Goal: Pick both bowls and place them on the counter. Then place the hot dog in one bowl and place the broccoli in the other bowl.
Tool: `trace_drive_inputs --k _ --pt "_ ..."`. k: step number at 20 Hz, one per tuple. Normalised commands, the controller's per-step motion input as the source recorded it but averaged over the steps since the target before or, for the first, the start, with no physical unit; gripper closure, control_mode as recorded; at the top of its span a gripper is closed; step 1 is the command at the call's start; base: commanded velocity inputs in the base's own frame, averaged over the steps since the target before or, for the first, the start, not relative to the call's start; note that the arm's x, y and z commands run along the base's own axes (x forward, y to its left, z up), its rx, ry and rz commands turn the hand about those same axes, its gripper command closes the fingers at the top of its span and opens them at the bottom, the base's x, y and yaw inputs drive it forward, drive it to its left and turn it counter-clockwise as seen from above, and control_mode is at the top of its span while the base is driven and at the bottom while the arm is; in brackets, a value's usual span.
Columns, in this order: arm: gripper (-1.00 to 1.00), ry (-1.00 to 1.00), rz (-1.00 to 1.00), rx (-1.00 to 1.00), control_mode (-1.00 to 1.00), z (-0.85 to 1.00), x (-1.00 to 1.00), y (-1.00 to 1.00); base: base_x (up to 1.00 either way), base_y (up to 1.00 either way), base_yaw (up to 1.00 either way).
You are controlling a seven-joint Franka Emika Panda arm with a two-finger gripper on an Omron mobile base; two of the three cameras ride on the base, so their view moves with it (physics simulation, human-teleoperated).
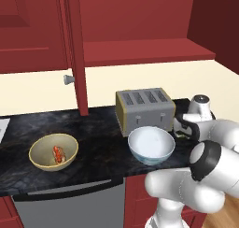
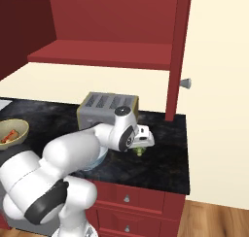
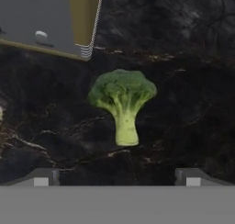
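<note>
The broccoli (image 3: 123, 101) lies on the black counter (image 3: 183, 81) just right of the toaster, pale stem toward the camera. My gripper (image 3: 117, 179) hangs straight above it, open, the floret between the lines of the two fingertips (image 3: 41, 177) and apart from them. In the right base view the gripper (image 2: 140, 146) points down at the broccoli (image 2: 139, 152). The olive-tan bowl (image 1: 53, 151) stands at the counter's left with the hot dog (image 1: 58, 153) inside it. The white bowl (image 1: 151, 144) stands in front of the toaster, nothing in it.
A silver toaster (image 1: 144, 109) stands behind the white bowl, close to the broccoli. An open red cabinet door (image 1: 74, 49) with a knob (image 1: 68, 79) hangs over the counter. The counter's right end (image 2: 182, 153) is near the broccoli.
</note>
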Motion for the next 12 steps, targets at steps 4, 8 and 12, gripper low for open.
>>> trace_drive_inputs --k 4,8,12 --pt "-1.0 0.0 0.04 0.0 -1.0 -0.19 0.23 -0.09 0.0 0.0 0.0" --pt "-1.0 0.0 0.04 0.0 -1.0 -0.16 0.2 -0.1 0.0 0.0 0.0" --pt "-1.0 0.0 0.03 0.0 -1.0 -0.14 0.21 -0.06 0.0 0.0 0.0"
